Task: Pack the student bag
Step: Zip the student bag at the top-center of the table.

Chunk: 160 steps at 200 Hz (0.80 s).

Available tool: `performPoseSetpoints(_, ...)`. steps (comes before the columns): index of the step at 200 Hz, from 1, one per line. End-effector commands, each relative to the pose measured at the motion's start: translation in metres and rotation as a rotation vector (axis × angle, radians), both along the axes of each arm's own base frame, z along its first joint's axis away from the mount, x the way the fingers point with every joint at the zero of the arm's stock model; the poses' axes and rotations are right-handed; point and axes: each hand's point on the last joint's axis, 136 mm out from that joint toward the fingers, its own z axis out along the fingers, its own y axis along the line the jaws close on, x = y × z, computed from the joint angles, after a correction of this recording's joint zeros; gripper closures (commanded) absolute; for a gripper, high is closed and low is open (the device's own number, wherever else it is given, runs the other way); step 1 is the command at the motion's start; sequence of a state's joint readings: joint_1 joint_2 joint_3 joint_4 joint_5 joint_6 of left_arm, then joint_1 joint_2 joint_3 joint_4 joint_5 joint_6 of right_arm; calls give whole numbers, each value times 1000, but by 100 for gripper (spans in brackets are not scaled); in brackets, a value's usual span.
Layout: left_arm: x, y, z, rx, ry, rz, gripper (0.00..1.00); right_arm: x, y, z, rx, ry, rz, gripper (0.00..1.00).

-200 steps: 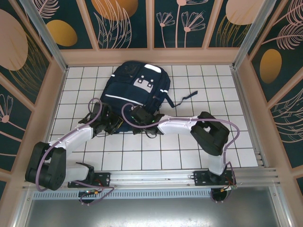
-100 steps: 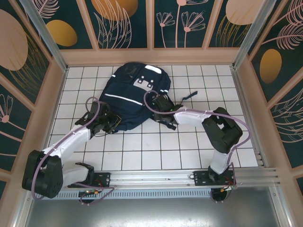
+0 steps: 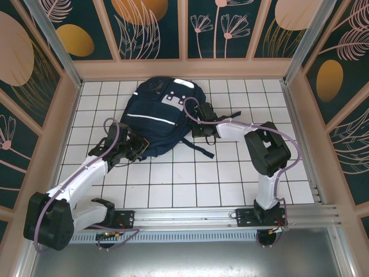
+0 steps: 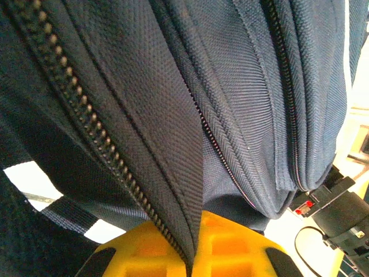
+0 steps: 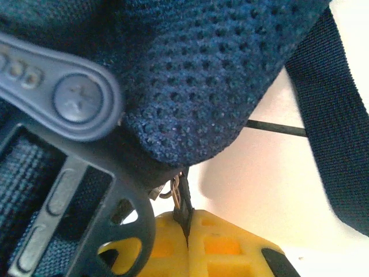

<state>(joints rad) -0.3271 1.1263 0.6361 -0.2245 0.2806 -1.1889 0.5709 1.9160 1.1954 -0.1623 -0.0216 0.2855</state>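
Grippers at work: left gripper (image 4: 193, 254) clamps a zippered fabric edge (image 4: 147, 167) of the student bag (image 3: 158, 115); right gripper (image 5: 187, 242) pinches a thin dark tab (image 5: 184, 208) under its mesh padding (image 5: 202, 86).

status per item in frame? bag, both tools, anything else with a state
student bag: lying on the table, gripped at two spots.
left tool: shut on the student bag's zipper-edged fabric.
right tool: shut on a zipper pull.
black strap: loose, trailing on the table.
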Motion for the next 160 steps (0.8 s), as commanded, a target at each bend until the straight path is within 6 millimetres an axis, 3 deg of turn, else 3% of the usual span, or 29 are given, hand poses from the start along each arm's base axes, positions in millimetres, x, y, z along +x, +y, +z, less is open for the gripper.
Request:
performPoseSetpoints(1,-1,-5,17,-18,-35,3,100,42,-80,18,-106,-106,-235,80)
performPoseSetpoints(31,3,-47,28,-84,-58,-46,100,30,-81,51,-35,-158,-240,56)
performPoseSetpoints(75,9,-126,42,-123,-78,-171,99,11,-114,102,-37,-272,-346,38)
performPoseSetpoints(84,9,-140,43,-116,-79,-207,88,7,-122,110,-36,-293,-372,35)
performPoseSetpoints(96,12,-151,43,-89,-77,-245,57,2,-134,126,-26,-333,-414,30)
performPoseSetpoints(107,13,-149,37,-34,-66,-261,38,-4,-145,138,-13,-366,-446,24)
performPoseSetpoints(110,17,-151,46,-26,-84,-262,33,-5,-147,140,-7,-373,-454,21)
performPoseSetpoints(132,28,-130,56,152,-126,-245,3,-15,-168,154,29,-417,-508,9)
performPoseSetpoints(160,50,-74,75,448,-191,-177,1,-23,-194,164,20,-503,-559,3)
